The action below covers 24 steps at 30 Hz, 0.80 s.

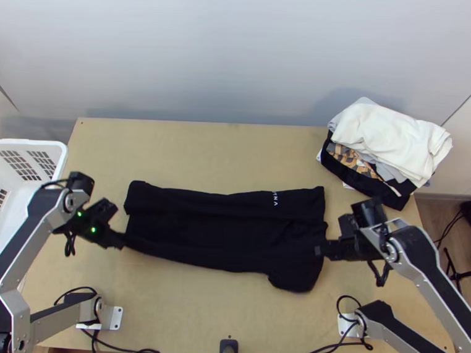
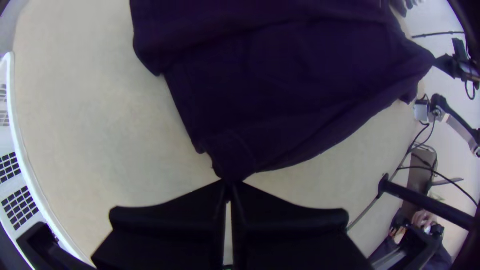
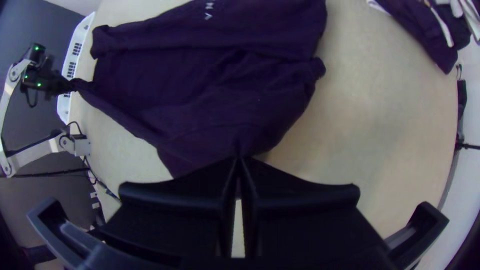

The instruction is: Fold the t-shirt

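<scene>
The black t-shirt (image 1: 221, 228) lies lengthwise across the table, its far side folded over in a strip with small white letters near the right end. At its left end my left gripper (image 1: 121, 239) is shut on the near corner; in the left wrist view the closed left gripper (image 2: 229, 184) pinches the cloth's tip. Over the right end stands my right gripper (image 1: 319, 249), and in the right wrist view the right gripper (image 3: 239, 160) is shut on cloth near the shirt's edge. A sleeve-like flap hangs out toward the table's near edge beside it.
A pile of folded clothes (image 1: 391, 142), white on top, sits at the table's far right corner. A white plastic basket (image 1: 57, 150) stands at the left edge. Cables (image 1: 130, 351) run along the near edge of the wooden table (image 1: 199, 150).
</scene>
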Tool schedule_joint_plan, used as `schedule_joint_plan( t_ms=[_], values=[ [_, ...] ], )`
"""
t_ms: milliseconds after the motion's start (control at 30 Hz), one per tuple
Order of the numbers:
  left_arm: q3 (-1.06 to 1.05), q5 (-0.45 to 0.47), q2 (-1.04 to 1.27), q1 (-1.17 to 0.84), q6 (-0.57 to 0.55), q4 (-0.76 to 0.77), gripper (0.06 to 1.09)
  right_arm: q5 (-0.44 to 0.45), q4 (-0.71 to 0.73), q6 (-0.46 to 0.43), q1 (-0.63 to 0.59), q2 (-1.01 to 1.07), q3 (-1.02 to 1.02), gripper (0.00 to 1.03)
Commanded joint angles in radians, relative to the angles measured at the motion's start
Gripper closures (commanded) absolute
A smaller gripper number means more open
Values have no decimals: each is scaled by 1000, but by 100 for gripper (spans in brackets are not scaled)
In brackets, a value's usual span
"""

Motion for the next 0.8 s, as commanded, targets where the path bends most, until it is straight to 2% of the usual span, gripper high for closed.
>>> schedule_joint_plan(
  t_ms=[0, 167, 400, 600, 767],
  values=[
    [154, 46, 45, 7, -57, 18, 105, -8, -27, -41, 26, 35, 198, 100],
    [233, 46, 105, 31, -85, 44, 105, -5, 8, -67, -11, 96, 216, 100],
    [309, 43, 195, 102, -177, 174, 105, 34, 112, -35, -56, 204, 250, 100],
    [325, 41, 249, 84, -215, 219, 105, 46, 209, -8, -105, 328, 276, 100],
    [326, 41, 256, 38, -235, 225, 105, 77, 240, 14, -96, 392, 325, 100]
  ],
)
